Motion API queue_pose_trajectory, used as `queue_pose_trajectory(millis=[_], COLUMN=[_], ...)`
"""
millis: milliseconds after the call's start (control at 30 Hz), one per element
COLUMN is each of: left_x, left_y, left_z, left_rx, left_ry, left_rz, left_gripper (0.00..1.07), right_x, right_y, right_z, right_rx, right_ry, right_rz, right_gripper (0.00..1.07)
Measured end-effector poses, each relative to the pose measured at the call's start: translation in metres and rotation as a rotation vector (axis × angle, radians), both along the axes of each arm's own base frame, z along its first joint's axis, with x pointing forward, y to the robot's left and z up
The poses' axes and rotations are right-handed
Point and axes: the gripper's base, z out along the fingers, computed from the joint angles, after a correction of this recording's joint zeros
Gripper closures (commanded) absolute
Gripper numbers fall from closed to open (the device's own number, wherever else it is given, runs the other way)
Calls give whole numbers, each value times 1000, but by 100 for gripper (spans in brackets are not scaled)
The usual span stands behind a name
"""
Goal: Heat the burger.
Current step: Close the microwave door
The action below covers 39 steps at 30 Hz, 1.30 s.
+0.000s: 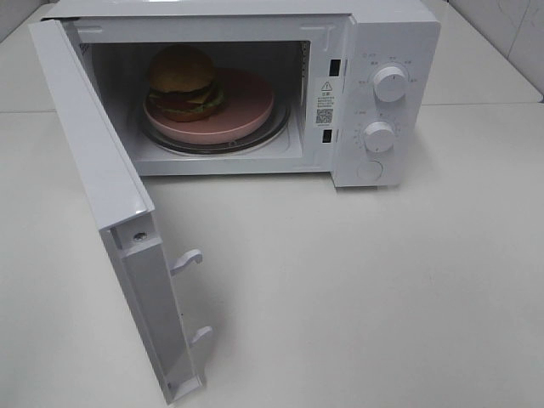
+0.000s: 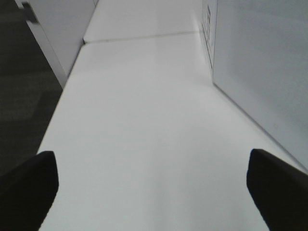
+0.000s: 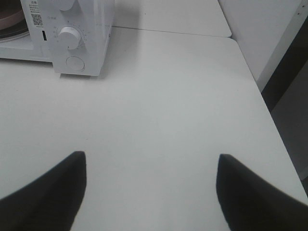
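Observation:
The burger (image 1: 183,82), tan-brown bun with dark and yellowish layers, sits on a salmon-pink plate (image 1: 246,106) inside the white microwave (image 1: 387,34), on its glass turntable. The microwave door (image 1: 102,187) stands wide open to the left. Neither gripper shows in the exterior high view. My left gripper (image 2: 151,185) is open and empty over bare table beside the microwave's white side (image 2: 260,62). My right gripper (image 3: 151,180) is open and empty over the table, some way from the microwave's knob panel (image 3: 72,36).
Two white knobs (image 1: 390,82) (image 1: 379,136) and a round button (image 1: 369,171) are on the microwave's right panel. Door latch hooks (image 1: 189,259) stick out from the open door. The table edge (image 3: 269,115) runs close on the right arm's side.

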Motion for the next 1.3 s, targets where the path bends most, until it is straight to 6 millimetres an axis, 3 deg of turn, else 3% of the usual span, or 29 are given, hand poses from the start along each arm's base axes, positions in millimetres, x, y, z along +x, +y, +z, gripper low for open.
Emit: queue_pose_trajectory(millis=[133, 267, 300, 333, 367, 400, 433, 567, 700, 1300], left_x=[11, 31, 37, 47, 47, 53, 66, 84, 105, 143], left_y=[2, 3, 3, 3, 3, 3, 4, 4, 5, 11], left_z=[21, 31, 34, 37, 37, 38, 36, 23, 1, -49], left_rx=[29, 34, 35, 54, 54, 72, 111, 132, 42, -150], left_ry=[-150, -191, -197, -213, -213, -223, -246, -280, -335, -288], left_rz=[8, 4, 1, -5, -5, -11, -23, -35, -19, 79], left_gripper=[7, 19, 44, 76, 76, 96, 107, 107, 107, 107], right_x=[0, 0, 0, 0, 0, 0, 0, 0, 0, 0], right_y=[0, 0, 0, 0, 0, 0, 0, 0, 0, 0], right_z=[0, 0, 0, 0, 0, 0, 0, 0, 0, 0], right_rx=[0, 0, 0, 0, 0, 0, 0, 0, 0, 0], right_ry=[0, 0, 0, 0, 0, 0, 0, 0, 0, 0], right_rz=[0, 0, 0, 0, 0, 0, 0, 0, 0, 0], right_gripper=[33, 33, 33, 33, 33, 33, 33, 33, 33, 33])
